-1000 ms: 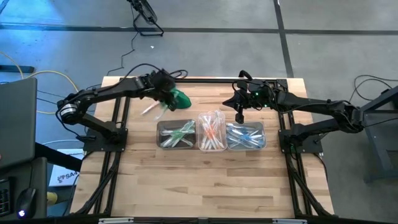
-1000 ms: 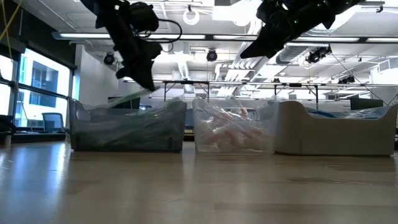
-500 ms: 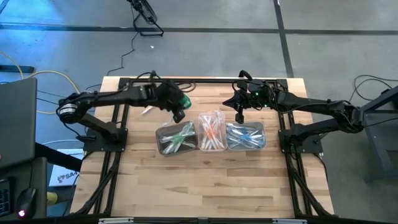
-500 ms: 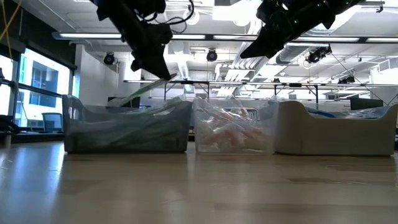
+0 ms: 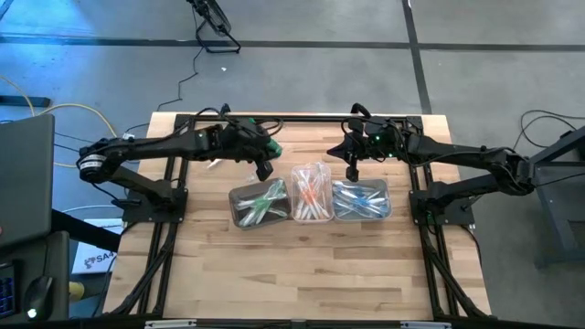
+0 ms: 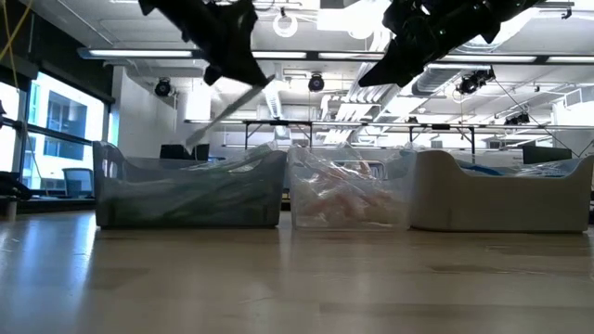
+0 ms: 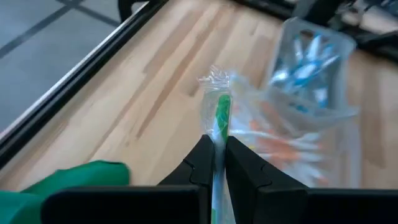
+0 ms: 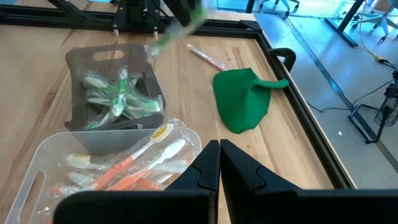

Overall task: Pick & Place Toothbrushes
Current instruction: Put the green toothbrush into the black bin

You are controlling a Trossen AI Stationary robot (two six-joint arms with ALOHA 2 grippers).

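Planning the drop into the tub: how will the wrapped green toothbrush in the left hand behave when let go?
The toothbrush juts straight out from the shut left hand without sagging, so it is probably stiff and light. Its clear wrapper looks slick and crinkly, so it may slide or twist. Being long and thin, it could catch on the tub rim.

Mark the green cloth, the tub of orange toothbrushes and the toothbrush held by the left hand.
green cloth (image 8: pixel 244 99): right wrist view, middle of the cloth.
tub of orange toothbrushes (image 5: pixel 311 215): high view, its near rim.
toothbrush held by the left hand (image 7: pixel 221 115): left wrist view, green part inside the wrapper.
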